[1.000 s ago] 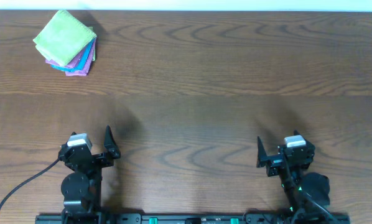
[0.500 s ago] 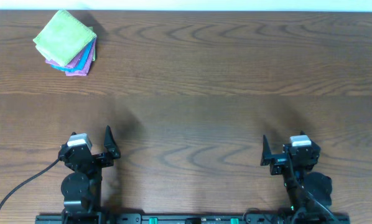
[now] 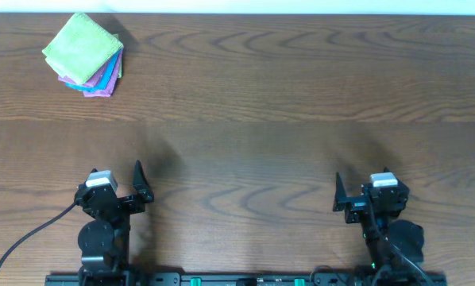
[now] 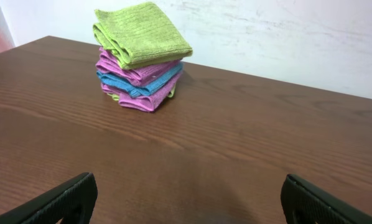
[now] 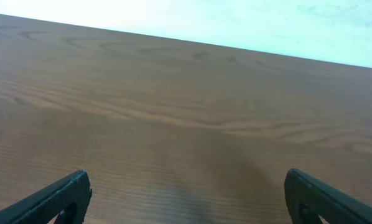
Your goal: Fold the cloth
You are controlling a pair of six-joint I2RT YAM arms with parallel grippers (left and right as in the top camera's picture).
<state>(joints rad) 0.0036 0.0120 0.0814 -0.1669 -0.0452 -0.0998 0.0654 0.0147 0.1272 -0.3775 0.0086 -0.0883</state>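
The light green cloth [image 3: 80, 46] lies folded square on top of a stack at the far left corner of the table. It also shows in the left wrist view [image 4: 142, 32], with no tag visible. Under it are purple [image 4: 139, 73] and blue [image 4: 136, 87] folded cloths. My left gripper [image 3: 130, 189] is open and empty near the front edge, far from the stack; its fingers frame bare table in the left wrist view [image 4: 186, 194]. My right gripper [image 3: 350, 197] is open and empty at the front right, over bare table in the right wrist view [image 5: 186, 191].
The wooden table [image 3: 261, 119] spreads between the arms and the stack. A white wall [image 4: 298, 37] runs behind the far edge. A black cable [image 3: 23, 238] trails from the left arm's wrist.
My right arm shifted slightly to the right a second ago, then stayed still. The left arm and the cloth stack have not moved.
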